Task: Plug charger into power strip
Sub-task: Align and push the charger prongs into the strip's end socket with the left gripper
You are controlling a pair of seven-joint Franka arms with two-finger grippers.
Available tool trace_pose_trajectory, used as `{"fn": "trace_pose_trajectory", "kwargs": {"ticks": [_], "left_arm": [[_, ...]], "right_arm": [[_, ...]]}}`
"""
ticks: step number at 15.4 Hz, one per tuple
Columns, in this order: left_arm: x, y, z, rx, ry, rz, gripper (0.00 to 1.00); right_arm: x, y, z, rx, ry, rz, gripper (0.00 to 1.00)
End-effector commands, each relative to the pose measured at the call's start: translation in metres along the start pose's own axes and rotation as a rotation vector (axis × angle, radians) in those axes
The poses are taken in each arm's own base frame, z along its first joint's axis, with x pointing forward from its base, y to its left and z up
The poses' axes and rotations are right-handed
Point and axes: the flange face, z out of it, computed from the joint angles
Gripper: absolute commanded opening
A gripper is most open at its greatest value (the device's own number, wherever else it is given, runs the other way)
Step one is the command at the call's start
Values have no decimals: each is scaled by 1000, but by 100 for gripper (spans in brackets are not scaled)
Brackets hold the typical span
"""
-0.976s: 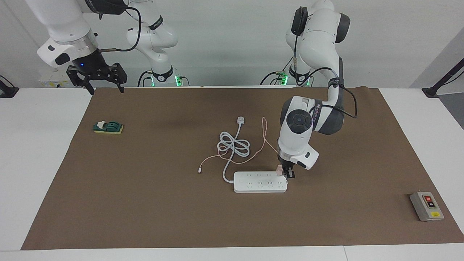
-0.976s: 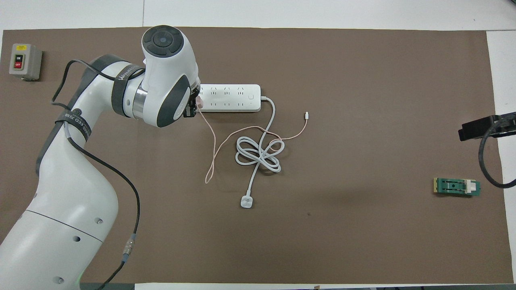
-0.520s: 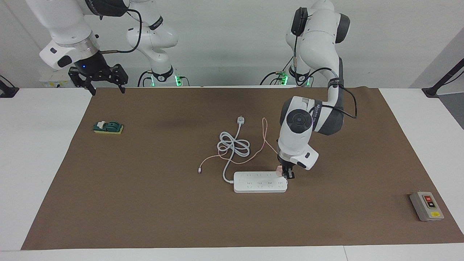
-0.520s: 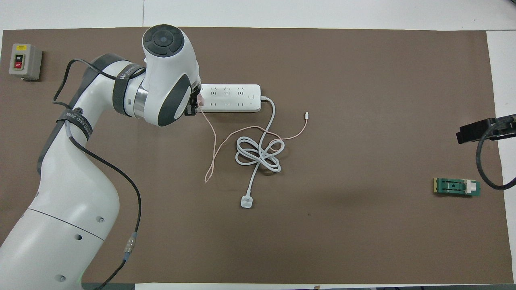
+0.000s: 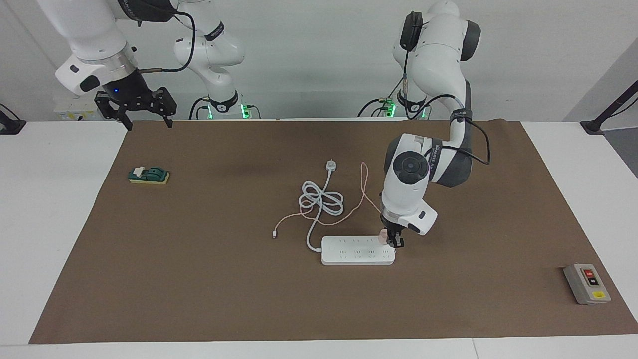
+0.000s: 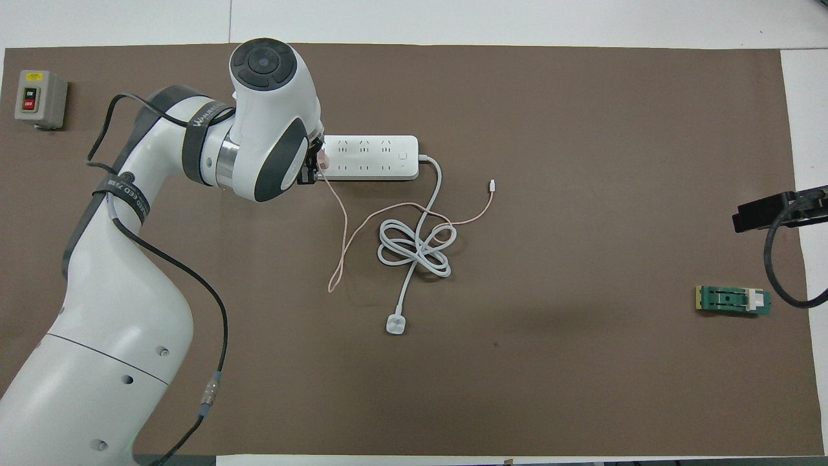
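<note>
We see the power strip [image 5: 357, 250] mid-counter [image 5: 199, 279]. Our left gripper [image 5: 393, 241] is clamped on the charger [image 5: 383, 235], pressing it onto the strip's end toward the left arm. Our right gripper [image 5: 147, 121] waits, jaws wide, at 10 o'clock in the facing view.

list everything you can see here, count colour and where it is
power strip: 1, white, mid-mat, its cord coiled nearer the robots, ending in a white plug
charger: 1, pale pink, at the strip's end toward the left arm, in the left gripper; its thin pink cable trails over the coiled cord
switch box: 1, grey with a red switch and a yellow label, mat corner at the left arm's end
green block: 1, green on a yellow base, toward the right arm's end
mat: 1, brown, covering the white table
left gripper: shut on the charger, over the strip's end
right gripper: open, waiting raised over the mat's edge
</note>
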Motion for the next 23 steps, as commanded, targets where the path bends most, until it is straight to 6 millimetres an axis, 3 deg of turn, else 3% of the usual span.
{"fn": "trace_pose_trajectory", "kwargs": {"ticks": [1,23], "left_arm": [[-5,2,11,6,16,20,0],[-3,-1,17,34,16,24,0]], "right_arm": [[-8,0,0,1,-3,2,100],[-8,-2,0,3,-3,-1,100]]}}
